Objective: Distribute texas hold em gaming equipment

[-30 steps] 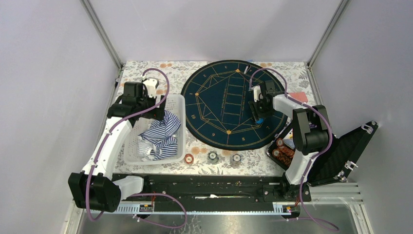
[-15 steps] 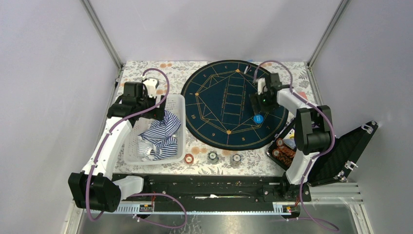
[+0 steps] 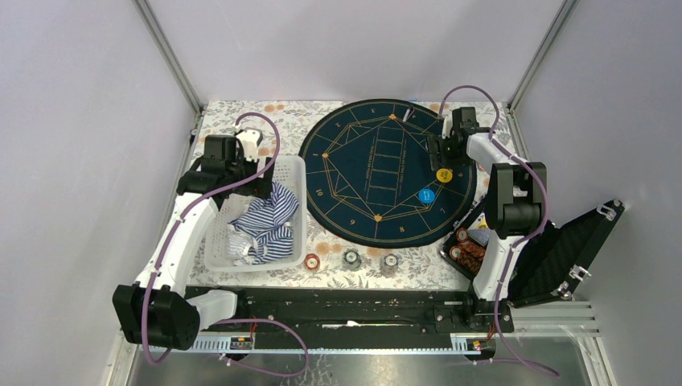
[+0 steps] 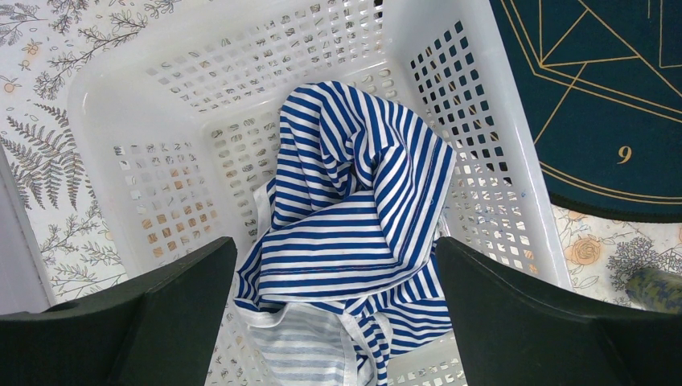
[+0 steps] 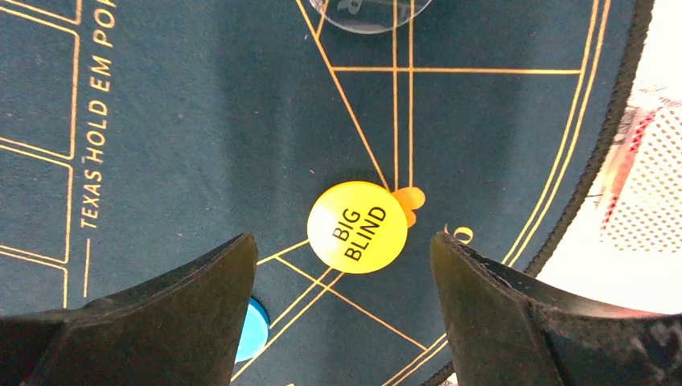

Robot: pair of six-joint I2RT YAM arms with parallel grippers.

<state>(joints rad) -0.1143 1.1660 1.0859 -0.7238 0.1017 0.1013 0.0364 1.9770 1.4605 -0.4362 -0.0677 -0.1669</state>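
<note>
Nearest me, three small round chip stacks (image 3: 351,258) sit on the tabletop (image 3: 331,278). My left jaws gape wide and empty over striped blue-white cloth (image 4: 354,217). Farther off, my right jaws stand open and empty above the yellow round disc (image 5: 357,227) on the dark blue mat (image 5: 201,121).

On the tabletop (image 3: 265,112) a round mat (image 3: 378,173) lies mid-back, a basket (image 3: 293,165) holding a cloth (image 3: 261,221) to its left, three chip stacks (image 3: 351,258) in a row before it, an open case (image 3: 555,257) at its right, and the Big Blind disc (image 3: 443,174) lies just behind a second disc (image 3: 427,195) on the mat's right part.
</note>
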